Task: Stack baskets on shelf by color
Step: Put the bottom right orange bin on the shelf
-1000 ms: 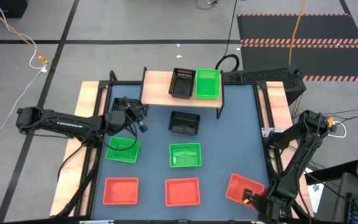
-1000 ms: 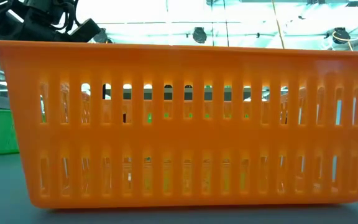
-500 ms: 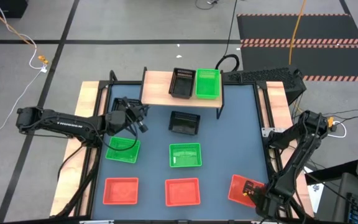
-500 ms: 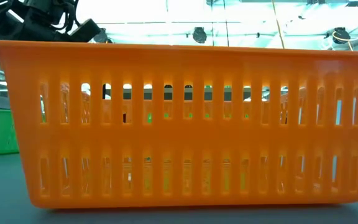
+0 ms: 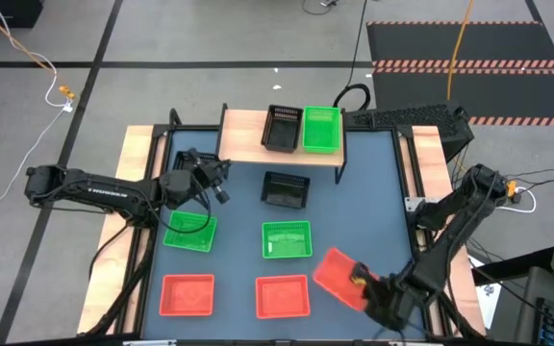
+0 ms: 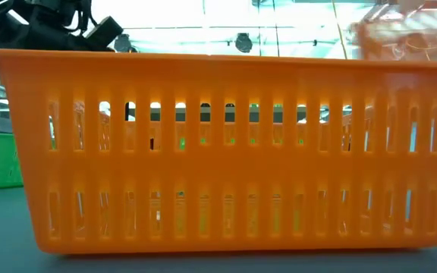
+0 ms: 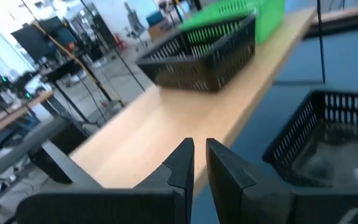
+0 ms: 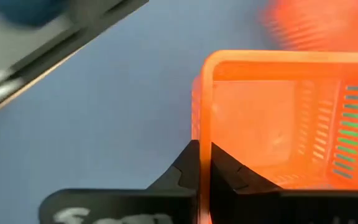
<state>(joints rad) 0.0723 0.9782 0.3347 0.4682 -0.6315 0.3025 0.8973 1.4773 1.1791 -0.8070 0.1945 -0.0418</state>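
The wooden shelf (image 5: 248, 144) stands at the table's far edge and carries a black basket (image 5: 282, 128) and a green basket (image 5: 321, 129) side by side. On the table rest two more black baskets (image 5: 285, 189), two green baskets (image 5: 190, 231) (image 5: 287, 239) and two red baskets (image 5: 187, 294) (image 5: 283, 296). My right gripper (image 5: 364, 282) is shut on a third red basket (image 5: 339, 277) near the table's near right. My left gripper (image 5: 217, 173), slightly open, hovers beside the shelf's left end (image 7: 166, 124). The nearest red basket (image 6: 218, 152) fills the low view. My right gripper holds the red basket by one side wall, near a corner (image 8: 202, 118). The wall is pinched with one finger inside the basket and one outside. The basket is lifted clear of the table and tilted; it shows blurred high up in the low view (image 6: 408, 30).
Wooden rails (image 5: 133, 211) (image 5: 431, 163) edge the table on the left and right. Bare blue table top (image 5: 373, 211) lies between the shelf and my right arm. A cable (image 5: 354, 96) loops behind the shelf.
My right gripper has swung from the table's near right corner toward the left, carrying the red basket with it. The basket has come up off the table and turned about. My left arm has kept still.
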